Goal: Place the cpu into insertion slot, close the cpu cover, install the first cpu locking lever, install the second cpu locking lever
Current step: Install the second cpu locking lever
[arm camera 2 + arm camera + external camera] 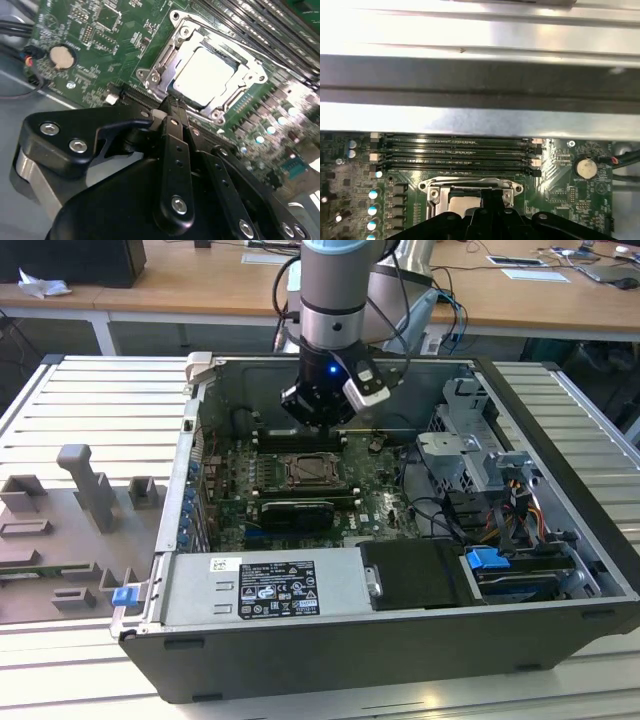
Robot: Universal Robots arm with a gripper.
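The cpu point(202, 75) lies flat in the insertion slot point(315, 472) on the green board, its pale metal top showing through the window of the cpu cover point(165, 55). The cover lies down over the chip, and its silvery frame point(470, 186) also appears in the first wrist view. My gripper point(171, 104) hangs just above the socket's back edge, its black fingers point(175, 145) pressed together with nothing seen between them. In the exterior view the gripper point(318, 423) hovers over the back half of the socket.
Long black memory slots point(455, 150) run behind the socket. A coin cell point(62, 56) sits beside it. The open case holds a power supply point(260, 585) in front, a black card point(295, 510), cables point(440, 510) and a drive cage point(470, 450). A grey fixture plate point(80, 520) lies outside.
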